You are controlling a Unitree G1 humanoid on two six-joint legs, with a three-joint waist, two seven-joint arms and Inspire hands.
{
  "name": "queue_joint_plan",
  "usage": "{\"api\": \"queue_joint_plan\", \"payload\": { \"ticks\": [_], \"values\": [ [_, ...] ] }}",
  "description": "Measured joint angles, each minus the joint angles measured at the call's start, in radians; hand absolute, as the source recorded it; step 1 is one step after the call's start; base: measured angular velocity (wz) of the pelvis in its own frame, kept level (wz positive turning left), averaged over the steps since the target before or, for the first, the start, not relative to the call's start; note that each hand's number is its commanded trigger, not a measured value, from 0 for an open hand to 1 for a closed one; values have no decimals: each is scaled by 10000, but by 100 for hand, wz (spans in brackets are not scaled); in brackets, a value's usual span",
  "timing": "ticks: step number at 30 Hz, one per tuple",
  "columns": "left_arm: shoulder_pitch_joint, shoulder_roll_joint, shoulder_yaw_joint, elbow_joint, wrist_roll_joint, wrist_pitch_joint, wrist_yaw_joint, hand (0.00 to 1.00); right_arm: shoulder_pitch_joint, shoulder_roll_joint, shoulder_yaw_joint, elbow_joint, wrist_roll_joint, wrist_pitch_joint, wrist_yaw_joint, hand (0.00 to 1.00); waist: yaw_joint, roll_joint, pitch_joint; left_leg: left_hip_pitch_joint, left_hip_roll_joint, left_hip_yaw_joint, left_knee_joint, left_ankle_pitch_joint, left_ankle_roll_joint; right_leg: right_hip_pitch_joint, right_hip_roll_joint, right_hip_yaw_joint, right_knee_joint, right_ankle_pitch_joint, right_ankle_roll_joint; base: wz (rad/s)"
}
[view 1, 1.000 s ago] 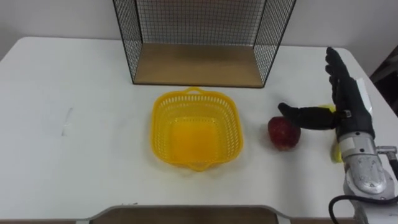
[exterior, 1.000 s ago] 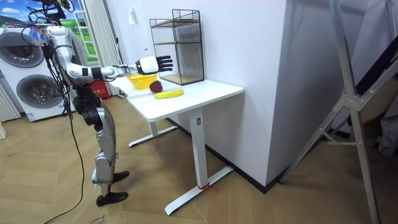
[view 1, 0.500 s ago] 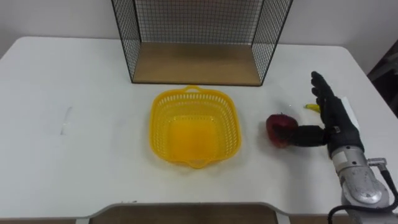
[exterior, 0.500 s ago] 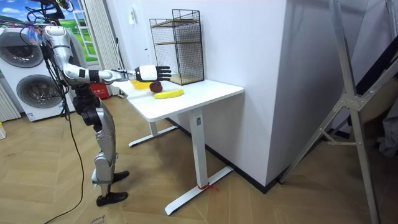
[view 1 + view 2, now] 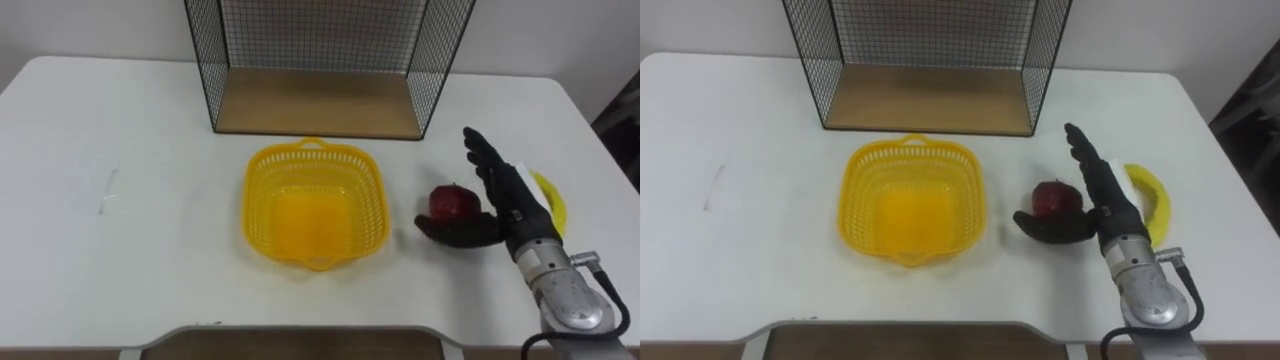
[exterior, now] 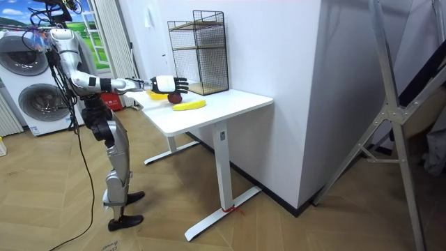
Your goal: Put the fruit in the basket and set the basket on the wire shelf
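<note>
A red apple [image 5: 452,200] [image 5: 1052,196] lies on the white table [image 5: 120,250], just right of the empty yellow basket [image 5: 314,205] [image 5: 913,201]. My right hand [image 5: 500,195] [image 5: 1095,195] is open beside the apple: its straight fingers stand along the apple's right side and its thumb reaches under the near side, touching it. A yellow banana [image 5: 550,199] [image 5: 1147,197] lies behind the hand, partly hidden by it. The black wire shelf [image 5: 320,70] [image 5: 930,65] with a wooden floor stands behind the basket. In the room view I stand at the table's end, right arm stretched over it, hand [image 6: 169,84] at the apple.
The table's right edge [image 5: 600,170] runs close to the right of the banana. The basket's small handle [image 5: 312,144] points towards the shelf's open front. A washing machine [image 6: 28,84] stands behind me in the room view.
My right hand has come down and leftward to the apple, the thumb sliding under its near side. More of the banana now shows behind the hand. Apple and basket stay put.
</note>
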Motion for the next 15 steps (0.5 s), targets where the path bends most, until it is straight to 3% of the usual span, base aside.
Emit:
{"api": "queue_joint_plan", "payload": {
  "ticks": [9,15],
  "values": [
    [-192,1,4,0,16,18,-278,0,-6,184,76,528,-822,23,311,0,-2,169,13,4,3,4,30,-1,2,6,-4,16,11,1,-2,0],
    [-198,3,6,0,41,18,-415,0,-84,186,76,1040,-1149,-244,321,0,-5,118,-3,21,2,14,25,-2,4,26,-8,-22,12,1,-2,0]
  ]
}}
